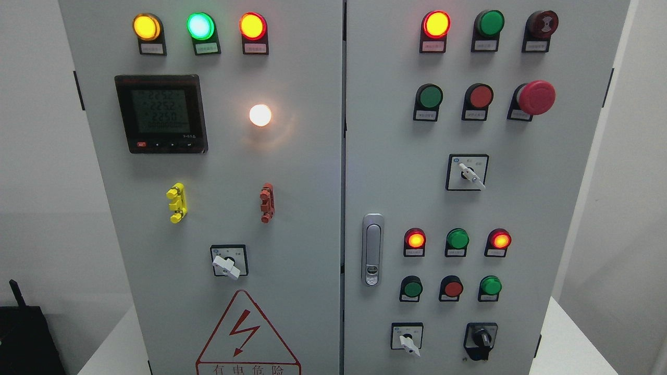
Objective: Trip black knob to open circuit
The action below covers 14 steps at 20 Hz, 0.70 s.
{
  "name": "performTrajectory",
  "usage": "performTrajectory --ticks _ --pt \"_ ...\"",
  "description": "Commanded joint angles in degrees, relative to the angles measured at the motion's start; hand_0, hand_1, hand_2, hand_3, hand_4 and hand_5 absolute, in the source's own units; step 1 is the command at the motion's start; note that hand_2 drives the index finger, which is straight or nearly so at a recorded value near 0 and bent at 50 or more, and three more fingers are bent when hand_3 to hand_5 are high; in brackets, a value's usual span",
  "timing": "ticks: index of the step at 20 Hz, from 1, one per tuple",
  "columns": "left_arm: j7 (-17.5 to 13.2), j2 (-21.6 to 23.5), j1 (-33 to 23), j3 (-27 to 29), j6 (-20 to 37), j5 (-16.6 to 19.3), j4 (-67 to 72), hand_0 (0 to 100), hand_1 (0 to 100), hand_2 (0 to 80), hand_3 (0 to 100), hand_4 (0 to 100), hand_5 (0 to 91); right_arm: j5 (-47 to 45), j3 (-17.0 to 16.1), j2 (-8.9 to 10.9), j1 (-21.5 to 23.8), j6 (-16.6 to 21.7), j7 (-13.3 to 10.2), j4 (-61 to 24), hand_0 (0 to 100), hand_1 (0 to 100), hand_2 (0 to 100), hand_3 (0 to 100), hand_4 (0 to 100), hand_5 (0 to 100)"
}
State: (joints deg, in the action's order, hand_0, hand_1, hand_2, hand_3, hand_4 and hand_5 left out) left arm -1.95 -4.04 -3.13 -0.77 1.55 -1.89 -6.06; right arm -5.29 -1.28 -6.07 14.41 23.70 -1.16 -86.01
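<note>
A black rotary knob sits at the lower right of the grey electrical cabinet's right door, its grip pointing roughly straight up and down. Left of it is a white-handled selector switch. Neither of my hands shows anywhere in the head view.
The right door also carries lit red lamps, green and red pushbuttons, a red mushroom stop button, another white selector and a silver door latch. The left door holds a meter, lit lamps, a white selector and a warning triangle.
</note>
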Motion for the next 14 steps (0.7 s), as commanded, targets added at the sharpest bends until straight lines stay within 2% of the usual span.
performTrajectory --ticks 1,5,9,14 --pt "0.0 -0.1 0.1 0.1 0.1 -0.1 0.0 12 39 0.0 0 0 0.0 -0.2 0.1 0.18 -1.0 0.3 -1.3 -1.6 15 27 0 100 85 87" --pt "0.0 -0.1 0.1 0.1 0.1 -0.1 0.0 12 39 0.0 0 0 0.0 -0.2 0.3 0.19 -2.4 0.3 -3.0 -1.6 16 28 0 100 92 95" --pt "0.0 -0.1 0.1 0.1 0.1 -0.1 0.0 12 39 0.0 0 0 0.0 -0.2 0.4 0.19 -2.5 0.3 -3.2 -2.7 17 27 0 100 95 98" --pt "0.0 -0.1 0.1 0.1 0.1 -0.1 0.0 12 39 0.0 0 0 0.0 -0.2 0.6 0.19 -2.5 0.1 -3.0 -4.3 18 21 0 100 99 99"
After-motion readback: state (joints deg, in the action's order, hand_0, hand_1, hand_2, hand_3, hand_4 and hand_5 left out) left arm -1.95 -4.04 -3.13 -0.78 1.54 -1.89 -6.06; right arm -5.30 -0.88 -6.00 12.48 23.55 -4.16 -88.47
